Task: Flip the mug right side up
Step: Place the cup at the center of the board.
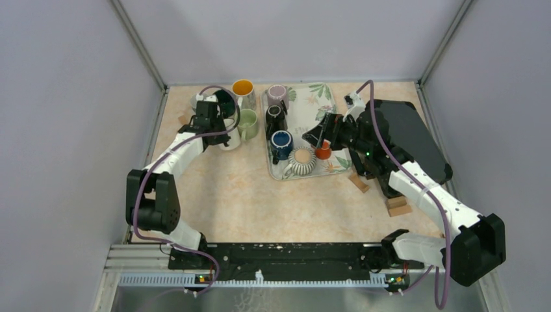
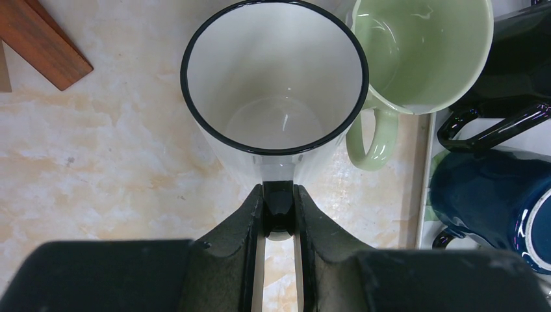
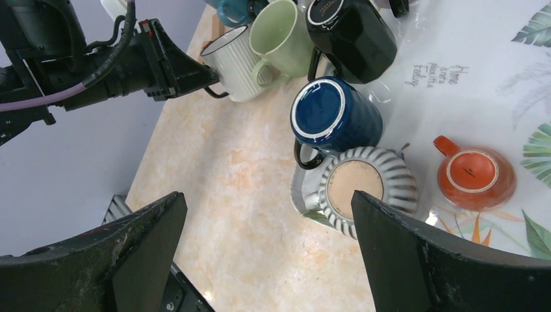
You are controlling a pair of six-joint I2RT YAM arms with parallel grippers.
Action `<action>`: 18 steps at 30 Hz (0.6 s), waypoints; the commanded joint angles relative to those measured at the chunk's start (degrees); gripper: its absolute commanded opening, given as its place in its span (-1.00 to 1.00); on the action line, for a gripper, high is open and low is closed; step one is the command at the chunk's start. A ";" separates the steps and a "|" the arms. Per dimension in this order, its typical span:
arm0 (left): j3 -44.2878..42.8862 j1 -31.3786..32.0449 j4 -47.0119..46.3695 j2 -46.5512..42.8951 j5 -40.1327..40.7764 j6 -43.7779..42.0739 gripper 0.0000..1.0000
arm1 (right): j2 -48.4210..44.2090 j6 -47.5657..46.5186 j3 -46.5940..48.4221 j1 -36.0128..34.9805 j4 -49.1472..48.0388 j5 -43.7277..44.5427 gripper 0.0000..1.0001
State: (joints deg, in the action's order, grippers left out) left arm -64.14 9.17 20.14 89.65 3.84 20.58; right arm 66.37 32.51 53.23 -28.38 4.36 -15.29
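Note:
A white ribbed mug [image 2: 273,78] with a black rim stands mouth up at the table's far left, its inside bare. My left gripper [image 2: 278,195] is shut on its black handle [image 2: 278,211], seen from above at a slant. From the top view the same mug [image 1: 229,140] sits under the left gripper [image 1: 217,127], beside a pale green mug [image 1: 247,125]. My right gripper [image 3: 266,198] hangs open and holds nothing above the tray [image 1: 321,97]; in the top view the right gripper [image 1: 318,138] is over the tray's middle.
On the tray a blue mug [image 3: 334,114], a striped mug [image 3: 364,188] and a small orange cup [image 3: 475,172] lie bottom up; a black mug [image 3: 354,36] stands nearby. A yellow-lined mug [image 1: 242,89], a black slab [image 1: 416,130] and wooden blocks [image 1: 358,183] are around.

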 commanded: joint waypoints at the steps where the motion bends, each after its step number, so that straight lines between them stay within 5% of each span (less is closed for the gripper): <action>1: -2.30 0.32 -0.26 1.03 -1.25 -1.09 -0.63 | -0.67 -0.70 -0.48 -0.62 -2.02 0.60 0.97; 18: 13.04 4.53 -8.80 -6.11 9.93 4.84 -0.79 | -0.85 0.10 -3.25 -0.64 -3.64 -1.10 0.97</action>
State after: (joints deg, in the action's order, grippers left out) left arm -55.70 13.04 13.58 85.89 10.26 22.61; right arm 66.37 32.58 51.00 -28.38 3.60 -15.55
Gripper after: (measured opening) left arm 0.246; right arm 0.985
